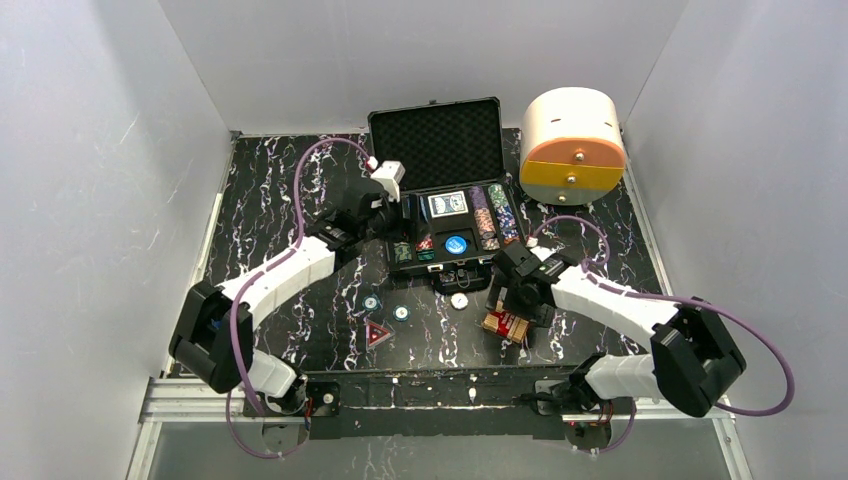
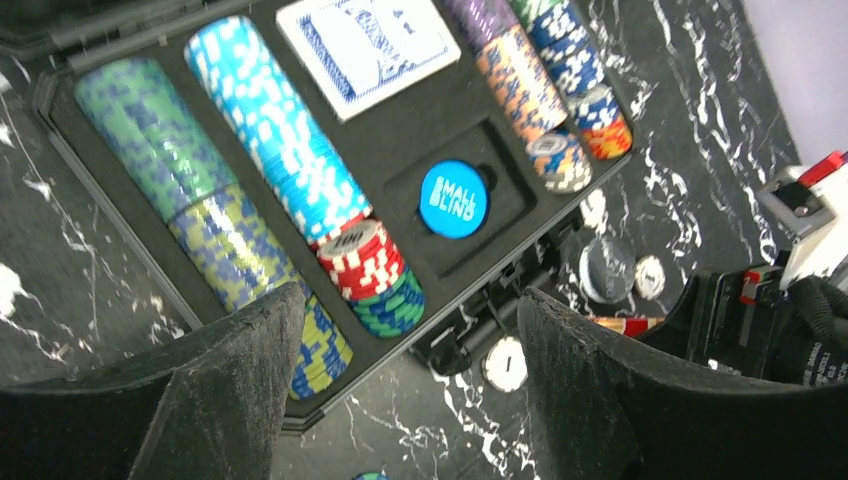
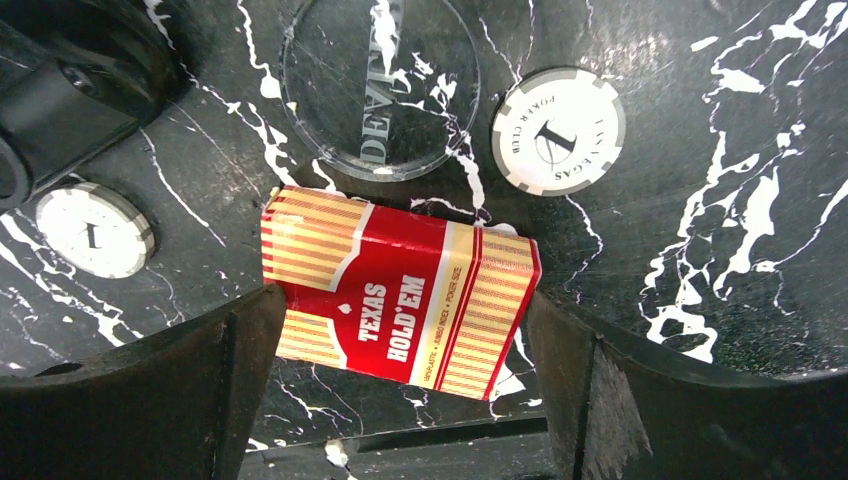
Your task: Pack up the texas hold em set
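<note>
the red texas hold'em deck (image 3: 398, 298) lay mid-frame between the right gripper's (image 3: 402, 325) wide-open fingers (nothing gripped), its long axis running finger to finger, slightly tilted.

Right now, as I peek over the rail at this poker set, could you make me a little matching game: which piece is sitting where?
Things:
1. red card deck
2. blue card deck
3. Small Blind button
4. red triangle

Places:
A. alone in a square recess of the case
B. loose on the table, no gripper near it
C. on the table, between the open fingers of the right gripper
D. flat in the case, between chip rows

Pairs: 1-C, 2-D, 3-A, 4-B
</note>
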Controlling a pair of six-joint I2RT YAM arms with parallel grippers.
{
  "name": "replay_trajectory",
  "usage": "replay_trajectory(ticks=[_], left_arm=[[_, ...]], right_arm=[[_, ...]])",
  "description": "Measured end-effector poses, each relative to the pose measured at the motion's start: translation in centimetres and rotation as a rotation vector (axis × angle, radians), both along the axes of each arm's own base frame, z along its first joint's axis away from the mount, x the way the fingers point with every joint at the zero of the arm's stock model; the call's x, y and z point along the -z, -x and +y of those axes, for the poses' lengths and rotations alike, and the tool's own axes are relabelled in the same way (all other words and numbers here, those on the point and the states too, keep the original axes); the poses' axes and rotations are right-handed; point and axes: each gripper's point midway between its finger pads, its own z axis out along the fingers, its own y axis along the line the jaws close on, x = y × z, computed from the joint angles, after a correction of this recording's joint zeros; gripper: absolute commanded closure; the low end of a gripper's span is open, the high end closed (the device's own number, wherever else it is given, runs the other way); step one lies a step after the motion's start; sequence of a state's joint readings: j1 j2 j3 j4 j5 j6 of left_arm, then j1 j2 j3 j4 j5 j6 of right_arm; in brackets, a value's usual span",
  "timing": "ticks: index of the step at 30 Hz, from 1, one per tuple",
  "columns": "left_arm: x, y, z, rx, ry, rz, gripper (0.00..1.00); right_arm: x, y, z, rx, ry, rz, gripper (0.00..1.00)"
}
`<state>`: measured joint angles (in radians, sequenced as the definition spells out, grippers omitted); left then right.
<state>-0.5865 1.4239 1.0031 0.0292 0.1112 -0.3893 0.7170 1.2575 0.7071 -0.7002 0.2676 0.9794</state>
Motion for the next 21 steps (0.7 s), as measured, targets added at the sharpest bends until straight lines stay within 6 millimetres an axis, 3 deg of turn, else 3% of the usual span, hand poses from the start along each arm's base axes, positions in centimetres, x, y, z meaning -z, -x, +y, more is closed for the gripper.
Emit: replay_trajectory(ticks=[6,16,21], left_arm=[[2.7,1.7,0.7,0.010,-0.023,0.063,0.23],[1.9,2.9,1.6,-0.001,-0.004,0.045,0.23],[2.3,3.2,2.1,-0.011,-0.026,0.059,0.23]], right_arm=[[0.4,0.1,0.7,0.048,0.007,0.006,0.02],[-0.3,0.7,5.6,0.022,-0.153,0.009,0.01],[-1.5,0.0,3.8,0.014,-0.069,-0.057,0.02]])
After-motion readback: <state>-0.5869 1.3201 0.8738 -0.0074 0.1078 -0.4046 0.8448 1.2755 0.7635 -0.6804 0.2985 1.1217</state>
